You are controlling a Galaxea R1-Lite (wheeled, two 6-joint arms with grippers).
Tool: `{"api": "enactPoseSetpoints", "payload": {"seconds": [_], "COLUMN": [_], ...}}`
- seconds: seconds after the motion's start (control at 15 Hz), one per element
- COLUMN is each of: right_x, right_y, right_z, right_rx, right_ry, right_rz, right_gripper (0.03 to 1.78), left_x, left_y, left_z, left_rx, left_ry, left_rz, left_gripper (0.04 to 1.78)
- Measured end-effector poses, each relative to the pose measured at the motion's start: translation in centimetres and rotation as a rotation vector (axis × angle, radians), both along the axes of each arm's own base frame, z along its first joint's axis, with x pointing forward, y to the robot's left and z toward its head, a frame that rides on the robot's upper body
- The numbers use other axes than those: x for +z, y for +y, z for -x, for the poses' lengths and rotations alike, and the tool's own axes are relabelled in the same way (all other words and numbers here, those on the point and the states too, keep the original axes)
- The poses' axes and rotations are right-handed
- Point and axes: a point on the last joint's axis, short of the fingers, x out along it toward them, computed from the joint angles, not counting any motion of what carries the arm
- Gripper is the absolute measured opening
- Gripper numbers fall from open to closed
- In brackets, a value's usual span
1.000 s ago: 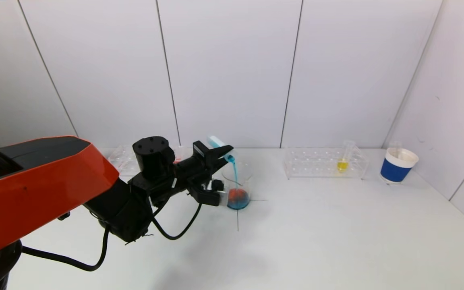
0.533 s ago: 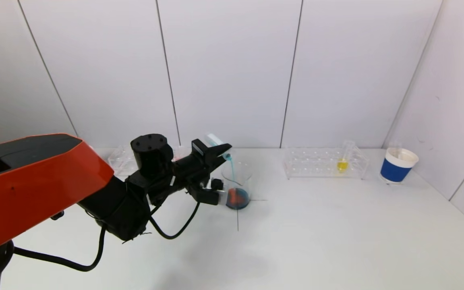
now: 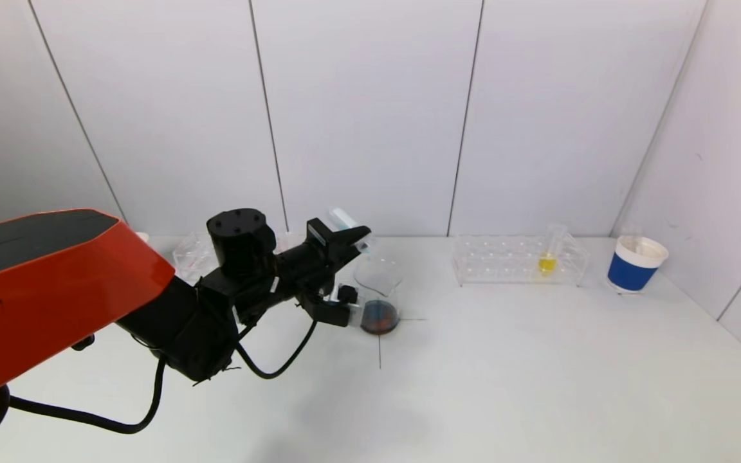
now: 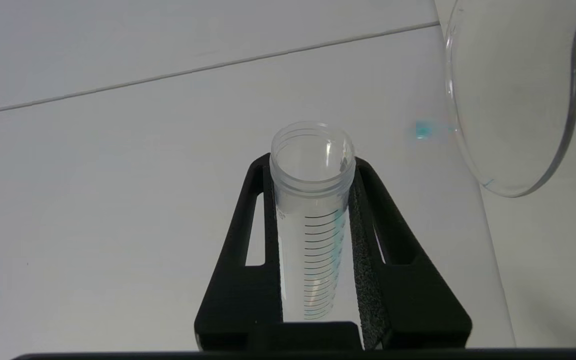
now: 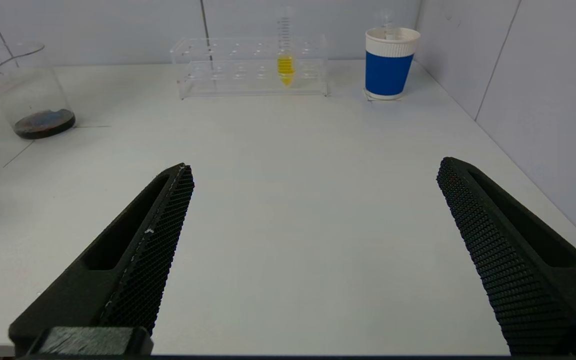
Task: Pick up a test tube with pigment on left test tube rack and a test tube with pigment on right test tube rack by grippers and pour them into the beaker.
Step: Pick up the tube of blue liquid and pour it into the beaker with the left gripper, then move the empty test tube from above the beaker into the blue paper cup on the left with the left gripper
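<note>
The left hand [image 4: 313,175] clamps an emptied test tube [image 4: 312,200] tipped over the beaker [image 3: 379,289]; the right hand [image 5: 313,175] gapes wide.

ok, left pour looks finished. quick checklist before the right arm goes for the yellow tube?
1. Left tube drained: ok, the test tube in the left gripper looks empty apart from a faint blue film.
2. Left grip secure: ok, both jaws clamp the tube.
3. Beaker upright, dark liquid inside: ok.
4. Right gripper open and empty: ok.
5. Yellow tube upright in right rack: ok.
6. Spill: none seen, blue spot is a drop falling to the beaker.
</note>
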Motion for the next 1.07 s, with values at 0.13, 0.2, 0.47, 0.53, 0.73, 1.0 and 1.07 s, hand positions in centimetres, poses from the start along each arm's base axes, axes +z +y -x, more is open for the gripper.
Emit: {"api": "enactPoseSetpoints", "payload": {"seconds": [0.13, 0.2, 0.47, 0.53, 0.73, 1.0, 1.07], "right_x": [0.0, 0.0, 0.0, 0.0, 0.0, 0.0, 0.0], "right_y": [0.0, 0.0, 0.0, 0.0, 0.0, 0.0, 0.0], "right_z": [0.0, 0.0, 0.0, 0.0, 0.0, 0.0, 0.0], "right_rx": [0.000, 0.000, 0.000, 0.000, 0.000, 0.000, 0.000], "right_ry": [0.000, 0.000, -0.001, 0.000, 0.000, 0.000, 0.000], "right_rz": [0.000, 0.000, 0.000, 0.000, 0.000, 0.000, 0.000], "right_gripper": [1.77, 1.77, 1.77, 1.77, 1.77, 1.77, 1.77], "left_x": [0.2, 0.3, 0.6, 0.6, 0.7, 1.4, 1.8], "left_y": [0.0, 0.0, 0.0, 0.0, 0.0, 0.3, 0.3], "left_z": [0.1, 0.1, 0.2, 0.3, 0.3, 0.9, 1.1], "left_rx": [0.001, 0.001, 0.010, 0.010, 0.012, 0.058, 0.078], "left_ry": [-0.007, -0.017, -0.033, -0.034, -0.033, 0.036, 0.057], "left_rz": [-0.015, -0.019, -0.036, -0.036, -0.031, 0.051, 0.082], "left_gripper": [0.42, 0.42, 0.42, 0.42, 0.42, 0.42, 0.42]}}
